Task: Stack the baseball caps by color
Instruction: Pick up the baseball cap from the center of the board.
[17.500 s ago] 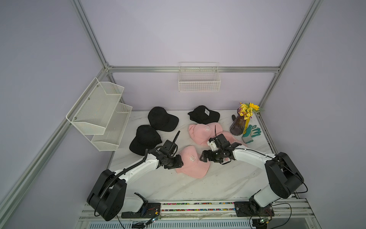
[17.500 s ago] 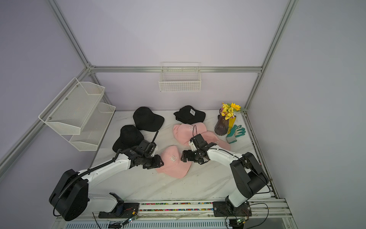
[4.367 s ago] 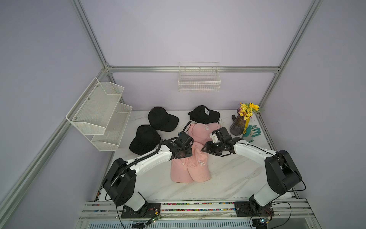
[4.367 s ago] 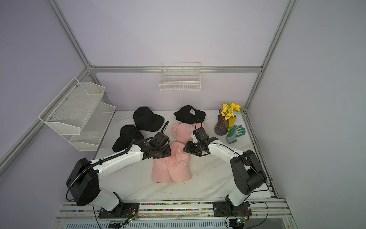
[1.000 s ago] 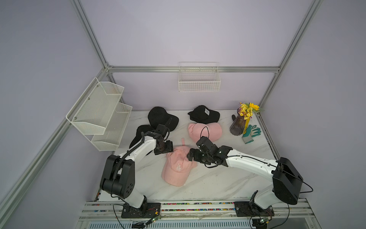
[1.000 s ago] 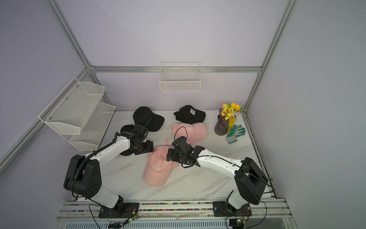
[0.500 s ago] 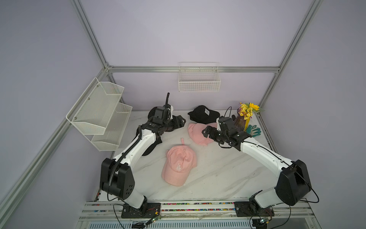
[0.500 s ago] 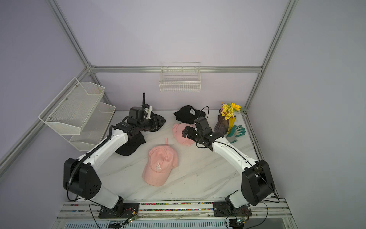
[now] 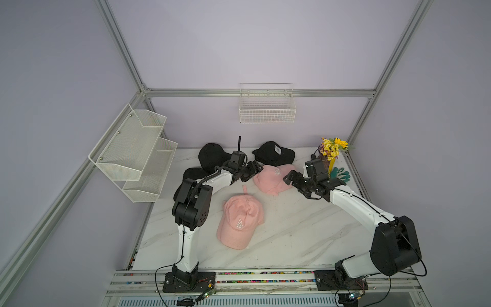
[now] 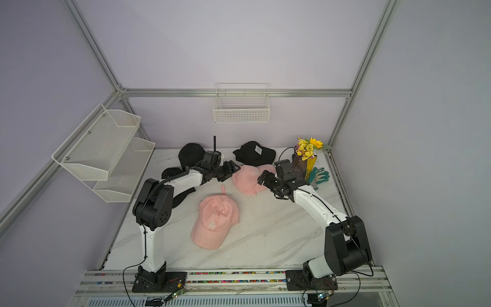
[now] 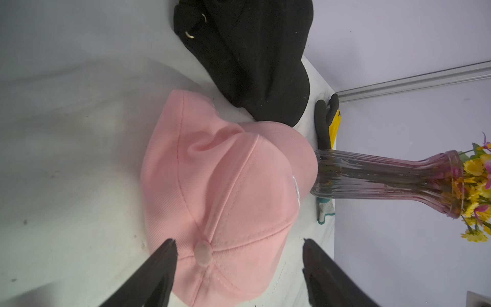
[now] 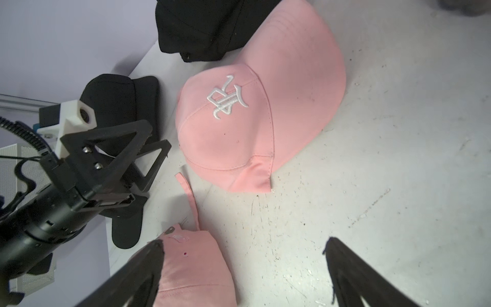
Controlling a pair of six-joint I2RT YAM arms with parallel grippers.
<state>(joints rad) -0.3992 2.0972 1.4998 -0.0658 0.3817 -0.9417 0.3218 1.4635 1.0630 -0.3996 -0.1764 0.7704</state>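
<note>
Hiding behind left arm (image 9: 218, 180), black cap (image 9: 192, 172), partly visible

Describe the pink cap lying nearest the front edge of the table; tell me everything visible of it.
The pink cap is pale pink fabric with seamed panels and a white embroidered logo on its front. It lies crown up on the white marbled table, curved brim toward the front edge, back strap sticking out rearward. It touches no other cap, and the left claw and right claw, both open, hover farther back, clear of it.
</note>
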